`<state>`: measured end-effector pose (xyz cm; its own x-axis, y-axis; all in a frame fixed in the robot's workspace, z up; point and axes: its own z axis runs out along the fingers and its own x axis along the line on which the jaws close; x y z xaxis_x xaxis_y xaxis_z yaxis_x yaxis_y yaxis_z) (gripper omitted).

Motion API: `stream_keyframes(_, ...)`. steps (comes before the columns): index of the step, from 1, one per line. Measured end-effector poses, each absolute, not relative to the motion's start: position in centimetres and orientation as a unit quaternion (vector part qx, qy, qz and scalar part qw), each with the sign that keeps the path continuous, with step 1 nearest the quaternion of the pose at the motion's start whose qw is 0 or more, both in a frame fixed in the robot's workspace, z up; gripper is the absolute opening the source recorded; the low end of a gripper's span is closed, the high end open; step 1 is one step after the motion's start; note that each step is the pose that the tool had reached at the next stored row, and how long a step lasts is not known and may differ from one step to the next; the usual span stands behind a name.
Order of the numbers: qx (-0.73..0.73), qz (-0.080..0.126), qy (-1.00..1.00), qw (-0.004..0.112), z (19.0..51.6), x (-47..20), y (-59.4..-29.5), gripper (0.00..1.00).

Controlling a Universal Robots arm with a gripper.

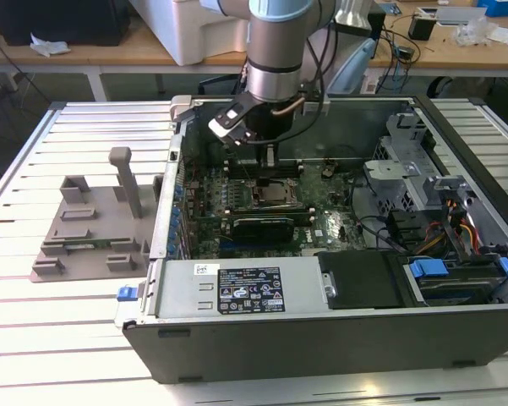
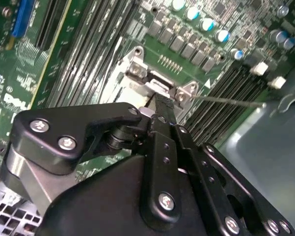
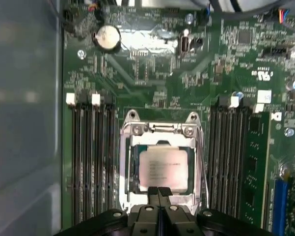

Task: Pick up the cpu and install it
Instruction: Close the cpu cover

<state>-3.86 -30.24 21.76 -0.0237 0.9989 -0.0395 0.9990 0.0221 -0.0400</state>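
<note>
The arm is standing over the open computer case (image 1: 338, 342), with the gripper (image 3: 158, 191) reaching down onto the motherboard (image 3: 152, 73). In the first wrist view the fingertips are lying pressed together with only a thin seam between them, and they are pinching nothing. The cpu (image 3: 164, 168) is lying flat inside the metal-framed socket (image 3: 159, 129), silvery top upward, edges running square with the frame, memory slots flanking it on either side. The closed fingertips are sitting right at one edge of the cpu; whether they are touching it cannot be told. In the exterior view the grey fixture tray (image 1: 84, 245) is resting outside the case, well apart from the gripper. Judgement: the pick-up and the placing are looking complete, as the chip is already resting in its seat and not in the grasp. Whether the socket's retaining frame is latched over the chip cannot be told, so full installation is remaining unconfirmed.
</note>
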Motion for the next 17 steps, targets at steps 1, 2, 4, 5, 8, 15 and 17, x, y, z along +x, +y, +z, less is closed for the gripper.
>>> stream_keyframes(1,0.699,-0.028,0.715,0.000,21.7,-4.0,-30.2,0.11)
stream_keyframes(2,0.699,-0.028,0.715,0.000,21.6,-4.2,-30.2,0.11)
stream_keyframes(4,0.699,-0.028,0.715,0.000,21.4,-4.5,-30.2,0.11)
stream_keyframes(5,0.699,-0.028,0.715,0.000,21.2,-4.7,-30.2,0.11)
stream_keyframes(8,0.699,-0.028,0.715,0.000,20.9,-5.1,-30.2,0.11)
stream_keyframes(15,0.698,-0.026,0.715,-0.002,20.6,-4.2,-30.2,0.11)
stream_keyframes(17,0.698,-0.024,0.715,-0.004,20.6,-3.3,-30.2,0.11)
